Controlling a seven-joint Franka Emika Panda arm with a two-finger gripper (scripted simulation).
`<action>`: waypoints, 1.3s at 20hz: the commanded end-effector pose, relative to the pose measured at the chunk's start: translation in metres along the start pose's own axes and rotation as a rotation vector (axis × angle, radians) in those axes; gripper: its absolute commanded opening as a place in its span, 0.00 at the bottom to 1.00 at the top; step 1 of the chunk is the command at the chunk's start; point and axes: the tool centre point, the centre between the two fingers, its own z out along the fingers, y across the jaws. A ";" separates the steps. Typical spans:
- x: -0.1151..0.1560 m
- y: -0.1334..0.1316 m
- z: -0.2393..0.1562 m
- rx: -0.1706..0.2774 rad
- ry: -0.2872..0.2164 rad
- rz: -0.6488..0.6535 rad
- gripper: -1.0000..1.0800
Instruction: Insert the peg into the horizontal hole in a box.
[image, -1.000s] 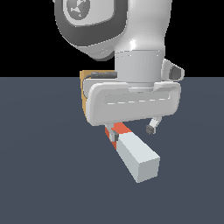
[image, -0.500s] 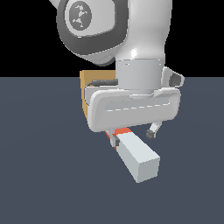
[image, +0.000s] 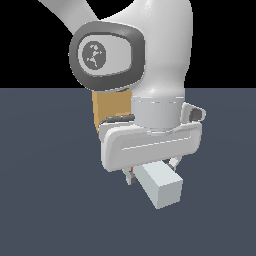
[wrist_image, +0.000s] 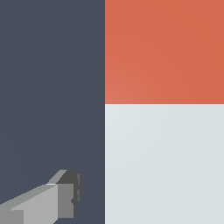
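The peg (image: 159, 184) lies on the floor, its pale grey-white part pointing toward the exterior camera. Only a sliver of its red-orange end (image: 131, 170) shows under the hand. My gripper (image: 150, 169) is low over the peg and open, with a finger on each side of it. The wrist view is half filled by the peg (wrist_image: 164, 162), red-orange beyond pale grey. One finger (wrist_image: 65, 194) stands beside it with a gap between them. The tan box (image: 107, 111) stands behind the arm. Its hole is hidden.
The dark blue-grey floor (image: 45, 200) spreads all around the peg and box. The white arm and its wrist joint (image: 107, 57) fill the upper middle of the exterior view and cover most of the box.
The hand has come down over the peg. Its body now covers nearly all of the red-orange end, and the fingers reach down beside the bar. The peg has not moved.
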 end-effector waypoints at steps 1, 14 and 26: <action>-0.001 0.001 0.001 -0.002 -0.001 0.000 0.96; 0.002 0.002 0.000 -0.001 0.000 0.000 0.00; 0.075 0.016 -0.035 -0.002 -0.001 0.007 0.00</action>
